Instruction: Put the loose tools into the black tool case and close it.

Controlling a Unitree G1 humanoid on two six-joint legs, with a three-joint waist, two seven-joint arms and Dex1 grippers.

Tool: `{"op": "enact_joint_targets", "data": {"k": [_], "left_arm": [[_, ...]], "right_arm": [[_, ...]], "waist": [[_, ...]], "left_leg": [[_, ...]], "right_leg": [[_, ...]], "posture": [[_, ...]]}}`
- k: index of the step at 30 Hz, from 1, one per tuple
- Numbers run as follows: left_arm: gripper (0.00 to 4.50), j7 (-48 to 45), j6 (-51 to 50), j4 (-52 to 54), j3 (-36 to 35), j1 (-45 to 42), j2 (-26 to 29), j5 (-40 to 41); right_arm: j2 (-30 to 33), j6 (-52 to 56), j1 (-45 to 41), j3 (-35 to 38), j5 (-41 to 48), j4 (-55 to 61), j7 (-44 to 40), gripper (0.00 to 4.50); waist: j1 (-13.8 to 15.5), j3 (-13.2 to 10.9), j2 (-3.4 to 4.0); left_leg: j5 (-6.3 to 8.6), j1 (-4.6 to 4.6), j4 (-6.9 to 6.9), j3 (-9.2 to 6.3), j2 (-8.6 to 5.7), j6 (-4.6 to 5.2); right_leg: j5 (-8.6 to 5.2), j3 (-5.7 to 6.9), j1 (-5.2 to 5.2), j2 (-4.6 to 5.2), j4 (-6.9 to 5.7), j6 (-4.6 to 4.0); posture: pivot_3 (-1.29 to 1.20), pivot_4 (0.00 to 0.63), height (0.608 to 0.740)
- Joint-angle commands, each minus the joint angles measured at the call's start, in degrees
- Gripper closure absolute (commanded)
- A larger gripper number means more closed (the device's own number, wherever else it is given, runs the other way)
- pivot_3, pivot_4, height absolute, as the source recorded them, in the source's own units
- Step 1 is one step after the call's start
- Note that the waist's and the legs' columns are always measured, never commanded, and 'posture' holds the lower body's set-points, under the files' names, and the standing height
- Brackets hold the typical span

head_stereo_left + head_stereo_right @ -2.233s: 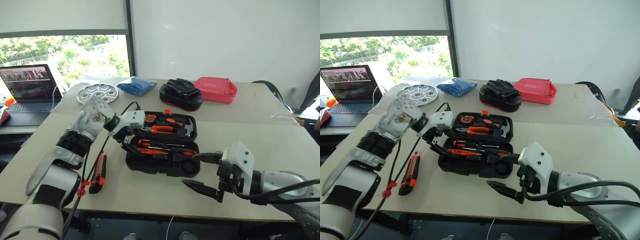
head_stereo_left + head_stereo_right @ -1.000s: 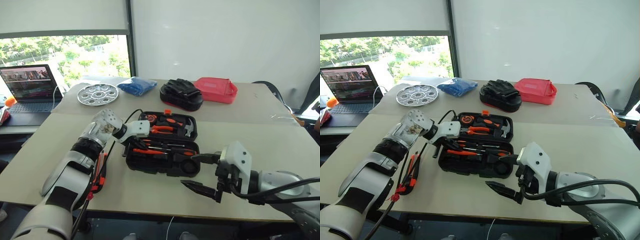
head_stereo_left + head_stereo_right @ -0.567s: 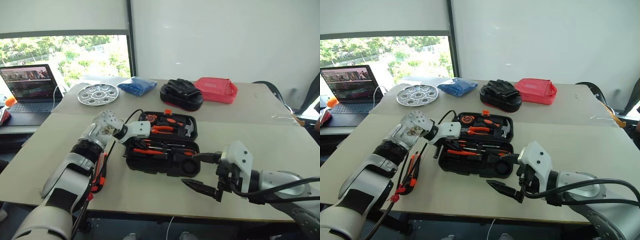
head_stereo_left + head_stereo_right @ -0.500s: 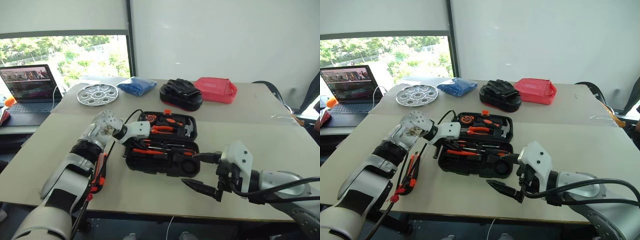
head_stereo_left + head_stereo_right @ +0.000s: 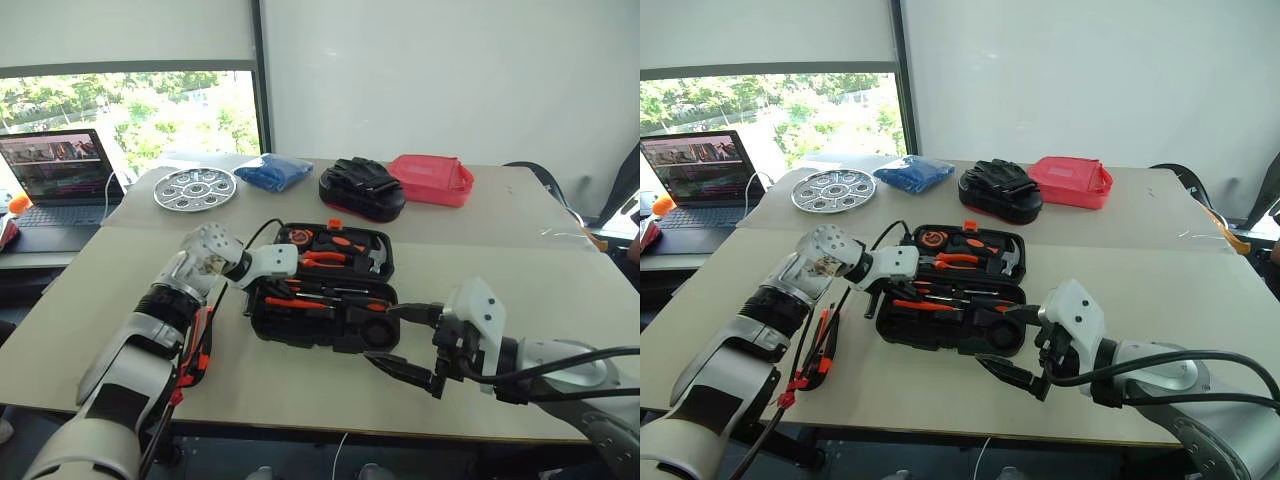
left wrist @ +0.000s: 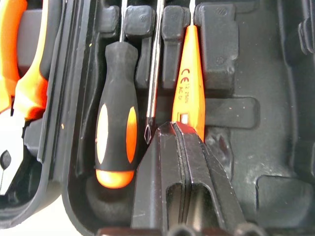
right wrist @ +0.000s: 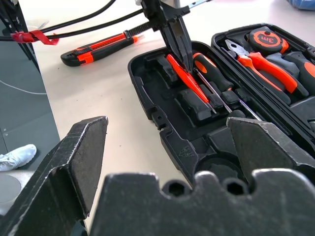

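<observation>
Open black tool case (image 5: 952,318) on table (image 5: 1200,290).

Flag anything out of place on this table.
The utility knife lies loose on the table left of the open black tool case, beside the left arm, while the other tools sit in their recesses. Nothing looks spilled or damaged.

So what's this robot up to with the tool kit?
It is packing tools into the open black tool case. Its left gripper, shut, presses on the slim orange tester pen lying in its slot beside a screwdriver. The right gripper waits open nearby. A utility knife lies outside on the table.
</observation>
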State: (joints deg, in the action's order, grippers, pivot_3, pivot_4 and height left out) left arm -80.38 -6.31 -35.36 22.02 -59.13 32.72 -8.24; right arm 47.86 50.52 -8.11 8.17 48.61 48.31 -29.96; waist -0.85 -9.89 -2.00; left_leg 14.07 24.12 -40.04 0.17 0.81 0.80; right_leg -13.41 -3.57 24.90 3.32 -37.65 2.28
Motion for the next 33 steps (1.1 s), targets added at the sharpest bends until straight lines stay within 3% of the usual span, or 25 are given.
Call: {"op": "enact_joint_targets", "data": {"k": [1, 33], "left_arm": [[4.48, -1.90, -2.52, 5.13, -2.09, -0.18, 1.57, 2.11], [4.48, 1.12, -2.11, 8.22, 0.08, 5.15, 0.35, -0.94]], "right_arm": [[0.16, -0.68, -0.75, 0.98, 1.08, 0.66, -0.35, 0.00], [-0.25, -0.65, -1.26, 0.16, 1.12, 0.23, -0.02, 0.00]], "waist": [[0.02, 0.00, 0.00], [0.03, 0.01, 0.01]], "left_leg": [[0.00, 0.01, 0.00, 0.00, 0.00, 0.00], [0.00, -0.07, 0.00, 0.00, 0.00, 0.00]], "right_leg": [[0.00, 0.00, 0.00, 0.00, 0.00, 0.00], [0.00, -0.01, -0.07, 0.01, 0.00, 0.00]], "posture": [[0.00, 0.150, 0.740], [0.00, 0.150, 0.740]]}}
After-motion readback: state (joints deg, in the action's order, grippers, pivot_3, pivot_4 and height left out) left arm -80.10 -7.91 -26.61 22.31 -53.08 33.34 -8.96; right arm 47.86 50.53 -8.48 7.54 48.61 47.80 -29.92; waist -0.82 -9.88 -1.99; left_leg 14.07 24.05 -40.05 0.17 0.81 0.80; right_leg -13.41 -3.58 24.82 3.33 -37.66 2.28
